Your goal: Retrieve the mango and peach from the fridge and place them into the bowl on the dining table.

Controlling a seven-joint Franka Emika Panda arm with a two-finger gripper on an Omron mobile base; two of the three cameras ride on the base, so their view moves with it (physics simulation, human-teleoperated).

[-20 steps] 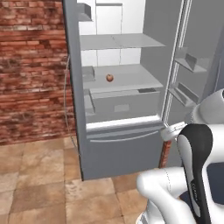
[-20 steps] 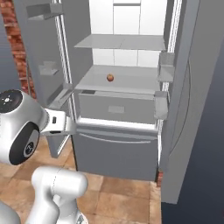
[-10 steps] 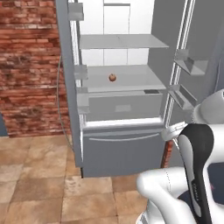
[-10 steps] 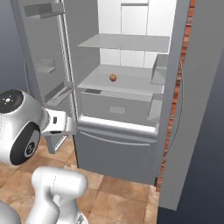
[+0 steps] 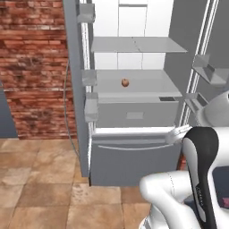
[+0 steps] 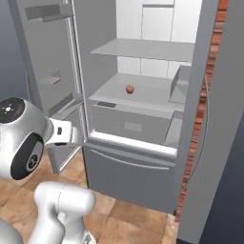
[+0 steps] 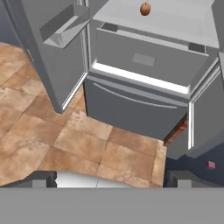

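On the left there is a red brick wall [image 5: 31,67], and under it a floor of brown stone tiles [image 5: 40,197]. Next comes the tall grey fridge [image 5: 134,161] with both of its doors swung wide open. Its inside is white, with glass shelves and a closed grey drawer at the bottom.

On the middle shelf sits one small round orange-pink fruit, the peach [image 5: 125,82]. It sits alone, a bit back from the front edge. From the right base view the peach [image 6: 129,89] is in that same spot, and in the hand view it is at the very top [image 7: 145,8].

I cannot find the mango on any shelf I can see. It may be hidden or somewhere else.

The robot's two-finger gripper [image 7: 113,177] is low, well apart from the fridge, pointing at the bottom drawer and the floor. Its two dark tips stand far apart and hold nothing.

So the job looks like it is just starting. The fridge is open, which helps. But no fruit is picked up yet. I think the arm must first reach up to the peach, then find the mango, then carry both to the bowl.
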